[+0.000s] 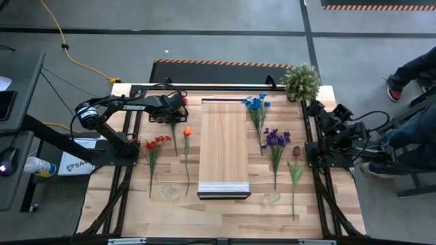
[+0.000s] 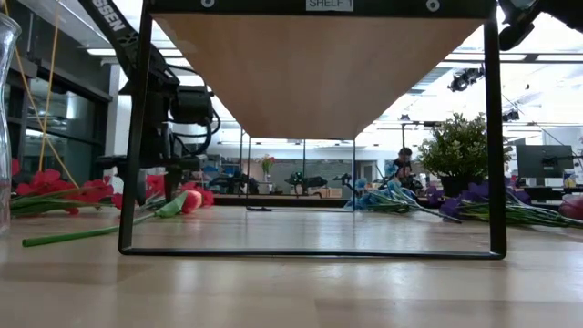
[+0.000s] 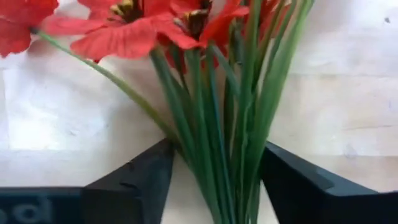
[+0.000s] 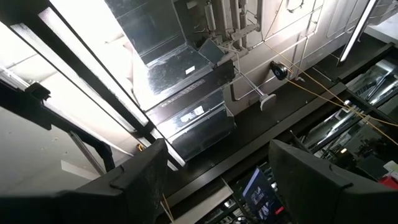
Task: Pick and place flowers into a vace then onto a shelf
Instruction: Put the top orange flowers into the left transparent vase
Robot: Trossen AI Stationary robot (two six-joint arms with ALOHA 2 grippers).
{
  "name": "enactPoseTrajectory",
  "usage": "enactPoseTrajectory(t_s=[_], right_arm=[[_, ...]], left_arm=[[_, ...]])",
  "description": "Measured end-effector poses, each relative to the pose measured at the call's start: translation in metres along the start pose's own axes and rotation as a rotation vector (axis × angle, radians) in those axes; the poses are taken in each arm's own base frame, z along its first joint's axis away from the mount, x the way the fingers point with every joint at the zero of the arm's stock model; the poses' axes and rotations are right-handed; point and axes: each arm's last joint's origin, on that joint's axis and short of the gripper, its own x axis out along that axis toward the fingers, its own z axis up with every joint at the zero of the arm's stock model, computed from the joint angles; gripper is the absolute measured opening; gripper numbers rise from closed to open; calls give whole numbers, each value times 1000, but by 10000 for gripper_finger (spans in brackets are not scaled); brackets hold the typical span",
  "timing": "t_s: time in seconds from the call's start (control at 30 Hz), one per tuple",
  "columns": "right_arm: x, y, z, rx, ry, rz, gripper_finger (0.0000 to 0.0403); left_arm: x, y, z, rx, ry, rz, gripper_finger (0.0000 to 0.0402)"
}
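Left gripper [image 3: 214,186], jaws apart around the red flowers' [image 1: 155,144] stems at the table's ten o'clock; closing squarely would gather every stem. Right gripper [image 4: 217,180] waits open at three o'clock.

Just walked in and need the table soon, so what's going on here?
The left gripper is down over the red flowers on the left side of the table, its fingers on either side of the green stems, with small gaps showing. The right gripper waits, open and raised, at the table's right edge. The other flowers lie flat on both sides of the shelf, and nothing is on the shelf.
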Motion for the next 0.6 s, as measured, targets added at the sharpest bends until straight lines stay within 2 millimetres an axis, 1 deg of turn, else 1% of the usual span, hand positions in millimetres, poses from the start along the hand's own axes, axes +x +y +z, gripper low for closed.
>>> enactPoseTrajectory(t_s=[0.2,0.6], right_arm=[[0,0,0,0,0,0,267],[0,0,0,-1,3,-2,268]], left_arm=[[0,-1,1,-8,-13,-8,179],[-1,-3,2,-34,-18,-28,59]])
